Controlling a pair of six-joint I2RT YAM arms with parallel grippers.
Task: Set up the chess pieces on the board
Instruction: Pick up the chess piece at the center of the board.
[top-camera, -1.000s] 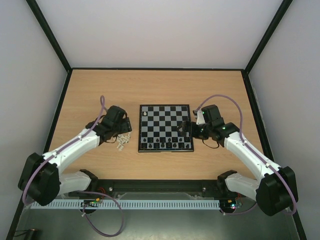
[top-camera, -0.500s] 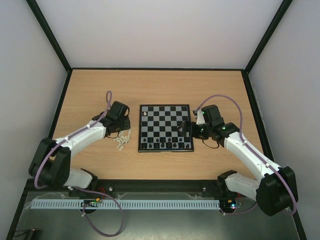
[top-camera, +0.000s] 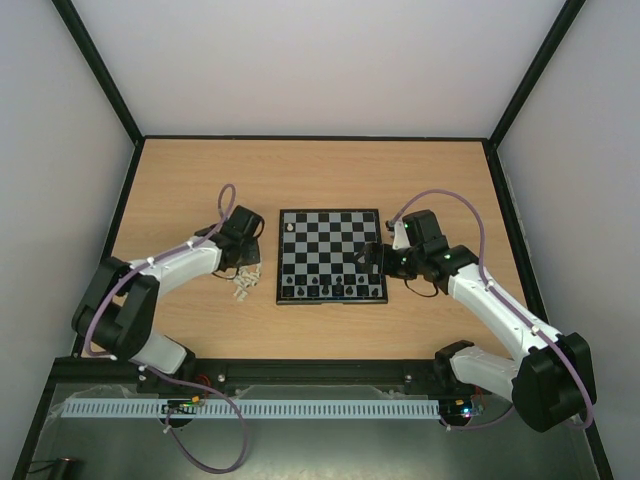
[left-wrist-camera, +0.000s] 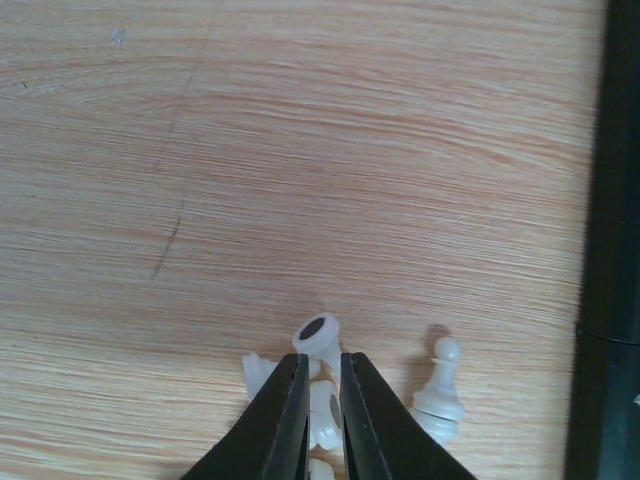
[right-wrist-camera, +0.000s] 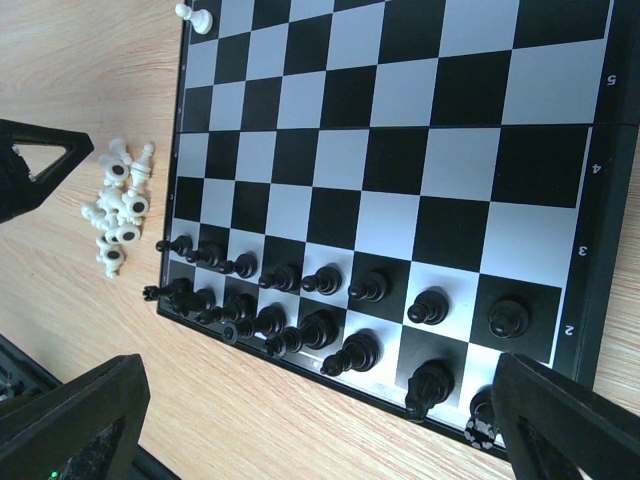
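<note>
Left gripper (left-wrist-camera: 322, 358) hovering empty over the cream pieces beside the board (top-camera: 345, 228) — right gripper (right-wrist-camera: 320, 400) hanging open at its edge.

Along the board's near edge the black pieces (right-wrist-camera: 330, 320) are standing in two rows. Just off the board's near-left corner, the loose cream pieces (top-camera: 242, 288) are lying in a small heap on the table (top-camera: 330, 175). The left gripper is reaching down towards that heap, its empty fingers (left-wrist-camera: 290, 400) close together above a toppled cream piece (left-wrist-camera: 318, 332) whose dark-centred base is facing the wrist camera. A cream pawn (left-wrist-camera: 440, 385) is lying just beside the fingers, on the side towards the board. By the board's right edge the right gripper is hovering with its fingers spread wide, grasping nothing. At the board's far-left corner a lone cream piece (right-wrist-camera: 195, 15) is standing on its own square — well apart from the black rows.
</note>
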